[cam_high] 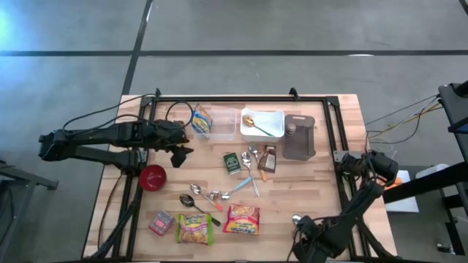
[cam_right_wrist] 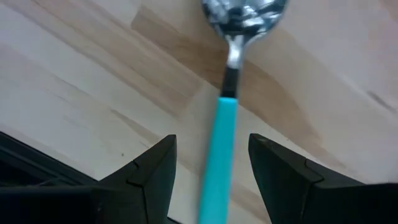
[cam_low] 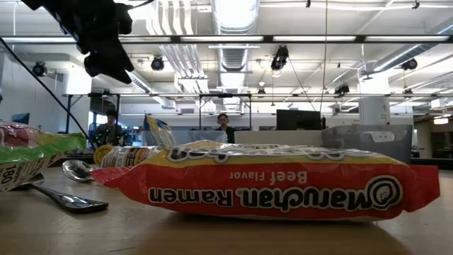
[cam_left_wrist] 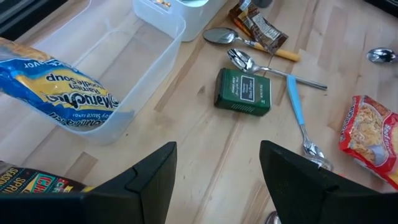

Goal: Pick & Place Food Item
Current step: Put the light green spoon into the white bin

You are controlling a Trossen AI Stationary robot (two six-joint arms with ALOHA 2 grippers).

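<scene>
A red beef ramen pack [cam_high: 243,219] [cam_low: 262,185] lies flat near the table's front edge, beside a green-and-yellow pack [cam_high: 195,229] and a small red pack [cam_high: 161,222]. A blue-and-yellow noodle soup pack [cam_left_wrist: 56,93] leans inside a clear tub [cam_left_wrist: 134,59] at the far left. My left gripper [cam_left_wrist: 217,180] [cam_high: 179,146] hangs open above the table beside that tub, with nothing between its fingers. My right gripper [cam_right_wrist: 211,168] [cam_high: 303,230] points down at the front right, open. Its fingers stand on either side of a teal-handled spoon [cam_right_wrist: 221,137] without touching it.
In mid-table lie a green box [cam_left_wrist: 244,92], several spoons [cam_left_wrist: 273,65] and a brown packet [cam_left_wrist: 261,28]. A white tray [cam_high: 272,128] holding a spoon and a grey container [cam_high: 298,136] stand at the back. A red bowl [cam_high: 153,176] sits at the left. A black frame [cam_high: 241,100] borders the table.
</scene>
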